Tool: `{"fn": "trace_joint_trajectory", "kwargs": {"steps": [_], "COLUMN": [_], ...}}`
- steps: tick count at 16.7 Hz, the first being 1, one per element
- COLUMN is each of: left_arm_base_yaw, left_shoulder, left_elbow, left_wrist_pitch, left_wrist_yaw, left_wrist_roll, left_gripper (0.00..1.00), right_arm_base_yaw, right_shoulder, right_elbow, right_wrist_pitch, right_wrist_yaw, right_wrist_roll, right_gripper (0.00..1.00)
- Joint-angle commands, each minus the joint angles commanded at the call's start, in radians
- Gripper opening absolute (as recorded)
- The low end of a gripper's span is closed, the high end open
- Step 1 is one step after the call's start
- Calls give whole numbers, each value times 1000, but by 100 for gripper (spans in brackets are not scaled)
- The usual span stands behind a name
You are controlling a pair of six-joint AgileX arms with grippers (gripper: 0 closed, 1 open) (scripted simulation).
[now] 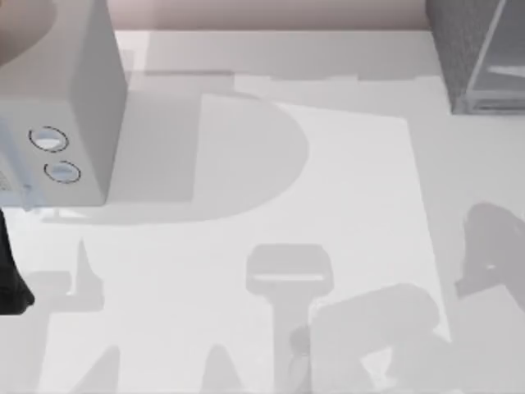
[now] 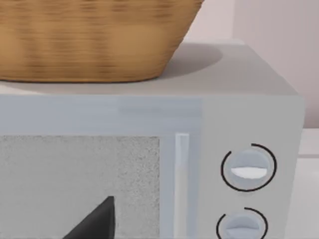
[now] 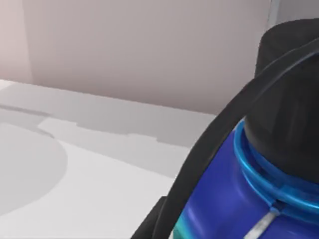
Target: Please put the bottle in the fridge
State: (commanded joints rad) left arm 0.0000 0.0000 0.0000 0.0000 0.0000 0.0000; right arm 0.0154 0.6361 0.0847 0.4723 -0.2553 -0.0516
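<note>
While the right gripper (image 3: 199, 169) is closed on the bottle (image 3: 229, 204), the dark carrying loop lies curved across the blue shoulder, the finger's dark tip low beside it. Seen close in the right wrist view, the bottle stands upright in that grip, with a turquoise ring under its round black cap (image 3: 291, 94). Beyond it lie the pale table (image 3: 99, 199) and then a plain wall (image 3: 149, 50).

From the left wrist view, the left gripper (image 2: 94, 221) is nearest, a dark tip in front of the light-grey box (image 2: 249, 99). Whether this gripper is open or closed I cannot tell. Past it, the box's speckled door panel (image 2: 75, 184) faces the camera, with two round dials (image 2: 248, 168) one above the other beside it. A woven basket (image 2: 89, 40) rests on the box's top.

From above, the left arm (image 1: 12, 279) sits at the table's edge at about 9 o'clock. At about 10 o'clock stands the dialled box. Farthest off, at about 1 o'clock, is the fridge (image 1: 463, 57), dark grey and speckled, with its pale glassy panel (image 1: 509, 61) and light-grey frame edges, well apart from the box. Soft shadows of both arms fall across the table between them.
</note>
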Motion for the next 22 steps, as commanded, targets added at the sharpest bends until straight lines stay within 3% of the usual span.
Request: {"fn": "trace_joint_trajectory", "kwargs": {"steps": [10,18,22], "left_arm_base_yaw": [0,0,0], "left_shoulder": [0,0,0], "left_elbow": [0,0,0], "left_wrist_pitch": [0,0,0], "left_wrist_yaw": [0,0,0], "left_wrist_roll": [0,0,0], "left_gripper": [100,100,100], "right_arm_base_yaw": [-14,-13,-27], "right_shoulder": [-600,-632,-553], "right_elbow": [-80,-83,-13], "right_wrist_pitch": [-445,-471,-395], "right_wrist_yaw": [241,253,237], "right_wrist_roll": [49,53,67], "right_gripper": [1,1,1]}}
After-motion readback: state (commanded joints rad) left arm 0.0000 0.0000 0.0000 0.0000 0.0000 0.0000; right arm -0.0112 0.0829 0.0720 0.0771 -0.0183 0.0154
